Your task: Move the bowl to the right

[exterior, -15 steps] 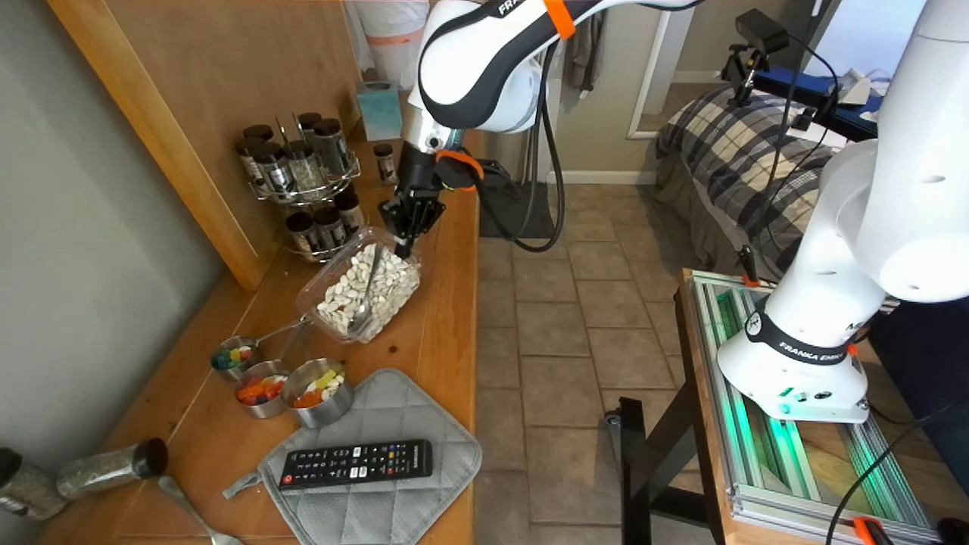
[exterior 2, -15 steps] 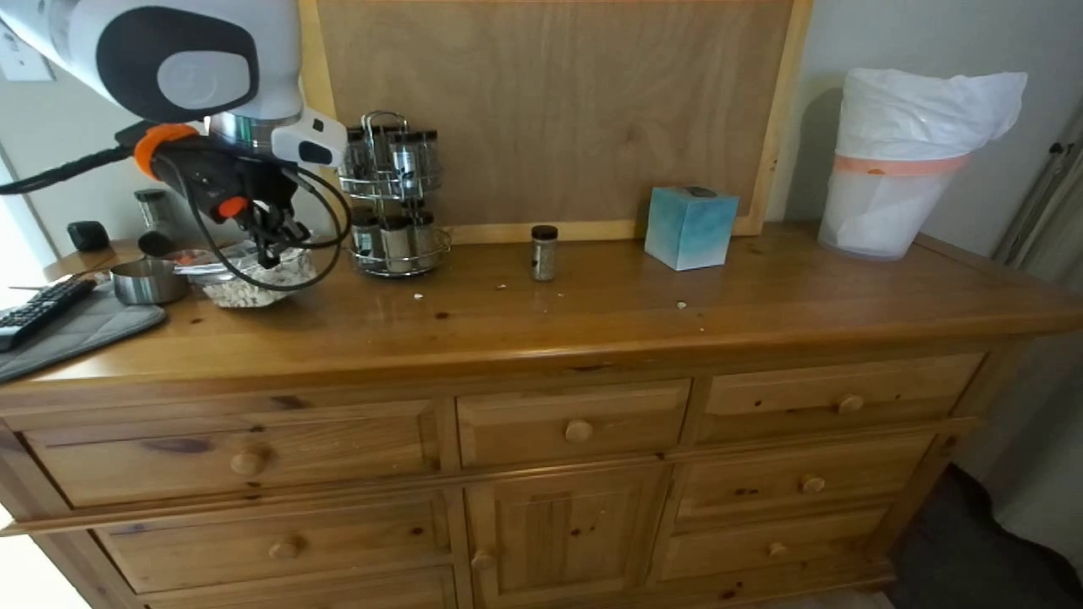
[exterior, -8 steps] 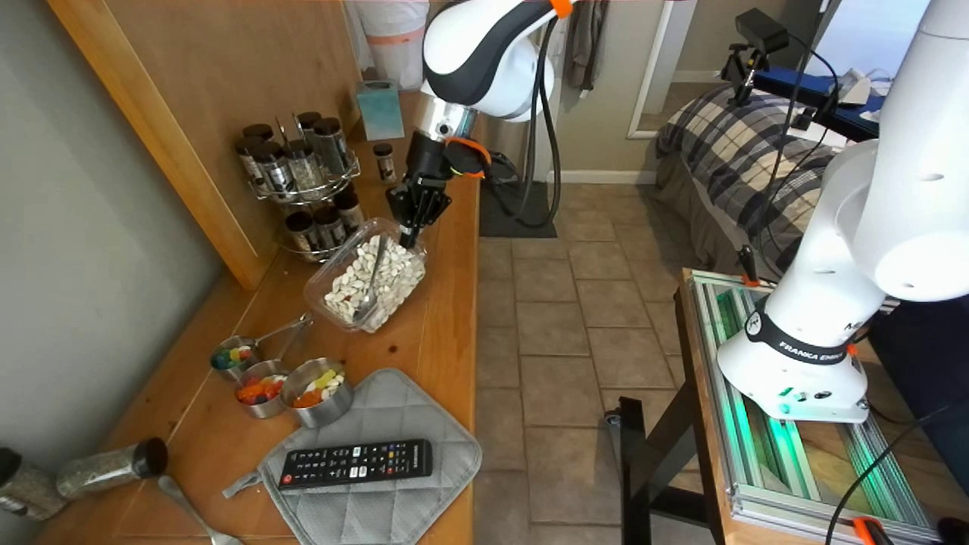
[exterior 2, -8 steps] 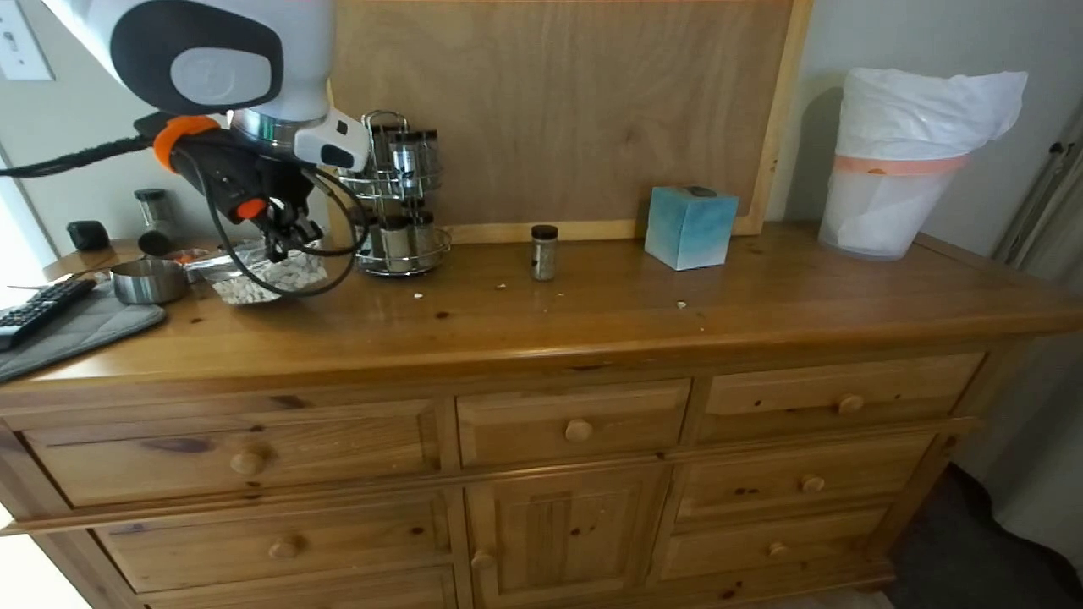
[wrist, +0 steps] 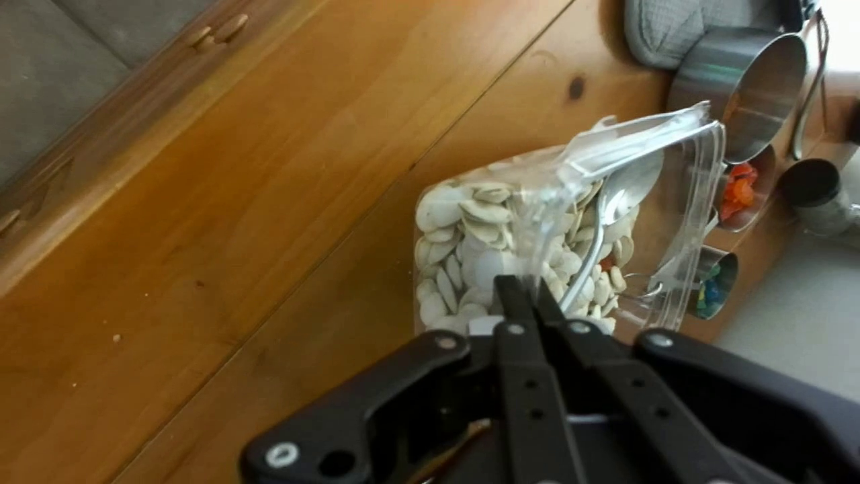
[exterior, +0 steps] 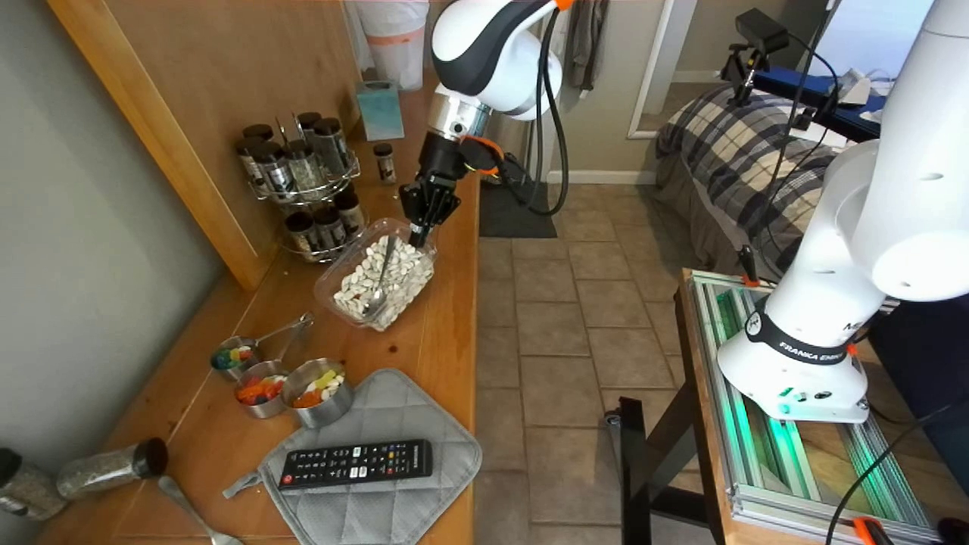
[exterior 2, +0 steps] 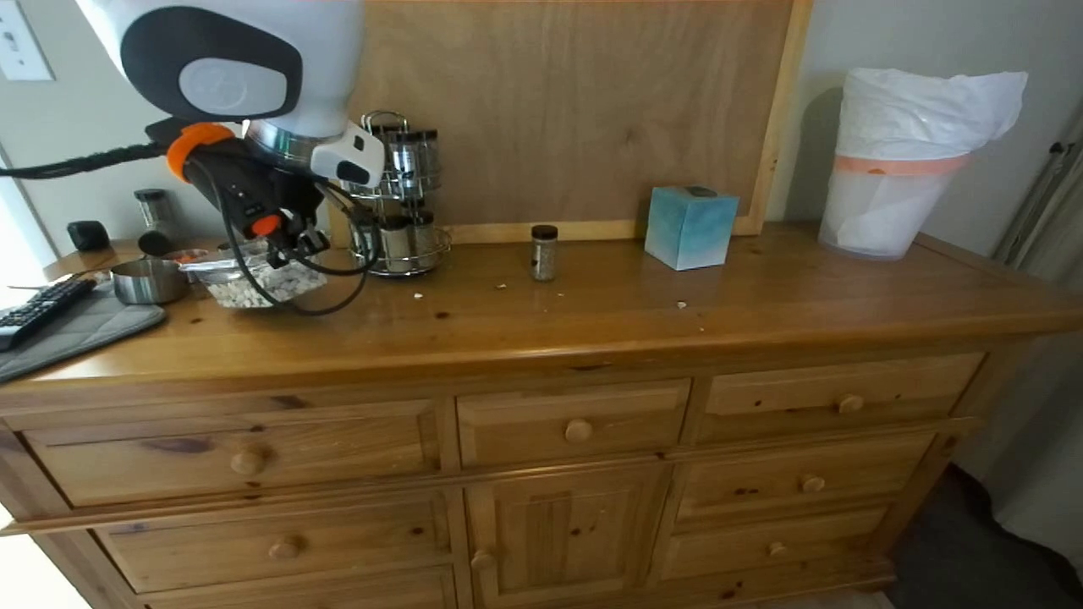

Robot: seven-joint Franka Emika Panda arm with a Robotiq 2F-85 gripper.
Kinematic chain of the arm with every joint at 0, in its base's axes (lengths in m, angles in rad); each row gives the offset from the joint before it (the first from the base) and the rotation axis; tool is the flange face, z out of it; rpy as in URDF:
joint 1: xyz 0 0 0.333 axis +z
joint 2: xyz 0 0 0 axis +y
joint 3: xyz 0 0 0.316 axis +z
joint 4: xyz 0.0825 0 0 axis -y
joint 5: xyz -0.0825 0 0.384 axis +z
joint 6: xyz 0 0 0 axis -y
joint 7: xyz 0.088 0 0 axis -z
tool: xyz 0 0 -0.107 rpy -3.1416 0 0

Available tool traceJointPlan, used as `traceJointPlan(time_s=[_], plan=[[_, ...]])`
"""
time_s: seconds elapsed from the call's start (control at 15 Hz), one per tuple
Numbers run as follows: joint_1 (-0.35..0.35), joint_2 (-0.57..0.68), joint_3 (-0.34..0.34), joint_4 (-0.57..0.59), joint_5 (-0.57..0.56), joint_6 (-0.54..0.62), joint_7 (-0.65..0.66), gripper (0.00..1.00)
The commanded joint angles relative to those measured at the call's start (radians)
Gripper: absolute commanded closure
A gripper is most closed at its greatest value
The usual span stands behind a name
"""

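The pincer (wrist: 529, 292) grips and partly hides the clear bowl (wrist: 635, 144).

Light: moderate. White glare (exterior 2: 15, 224): left edge in an exterior view; upper right corner of the wrist view. Brown varnished wooden tabletop (exterior 2: 525, 317): pale sheen. White-lined translucent bin (exterior 2: 914, 165): soft shadow on grey wall (exterior 2: 914, 38). Clear plastic rectangular bowl (wrist: 641, 141): white glints along rim. Silver metal frame (exterior: 791, 454): green glow. Dark-capped glass jars (exterior: 306, 170): label print blurred.
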Motion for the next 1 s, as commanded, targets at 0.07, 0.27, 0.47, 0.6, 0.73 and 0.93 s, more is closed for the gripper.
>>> traceJointPlan(time_s=[0.07, 0.27, 0.47, 0.6, 0.73, 0.93], plan=[[-0.031, -0.105, -0.043, -0.065, 0.109, -0.057, -0.116, 0.99], [-0.042, -0.146, -0.084, -0.083, 0.133, -0.108, -0.147, 0.99], [-0.053, -0.187, -0.128, -0.104, 0.150, -0.152, -0.155, 0.99], [-0.061, -0.217, -0.156, -0.124, 0.156, -0.165, -0.153, 0.99], [-0.068, -0.250, -0.181, -0.146, 0.153, -0.166, -0.144, 0.99], [-0.075, -0.295, -0.213, -0.177, 0.152, -0.158, -0.134, 0.99]])
